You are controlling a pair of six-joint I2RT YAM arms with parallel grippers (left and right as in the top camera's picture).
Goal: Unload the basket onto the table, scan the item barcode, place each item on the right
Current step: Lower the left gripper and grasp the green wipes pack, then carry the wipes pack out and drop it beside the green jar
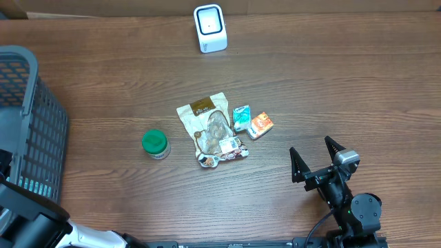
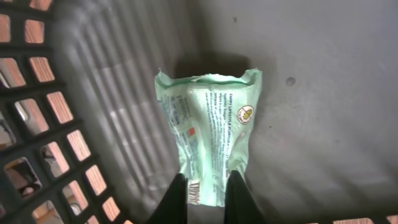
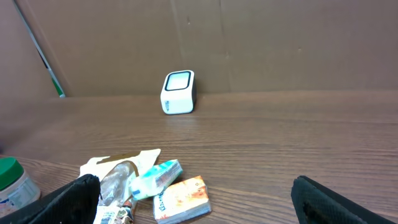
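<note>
In the left wrist view a pale green printed packet (image 2: 211,130) lies inside the grey basket (image 2: 37,124), and a barcode (image 2: 194,191) shows at its near edge. My left gripper (image 2: 207,193) is shut above that near edge. The white scanner (image 1: 209,27) stands at the table's far edge, also seen as the scanner (image 3: 178,92) in the right wrist view. My right gripper (image 1: 311,145) hovers open at the front right, with nothing between its fingers.
On the table's middle lie a clear snack bag (image 1: 210,127), a teal packet (image 1: 240,117), an orange packet (image 1: 260,125) and a green-lidded jar (image 1: 156,144). The basket (image 1: 27,117) fills the left edge. A cardboard wall backs the table.
</note>
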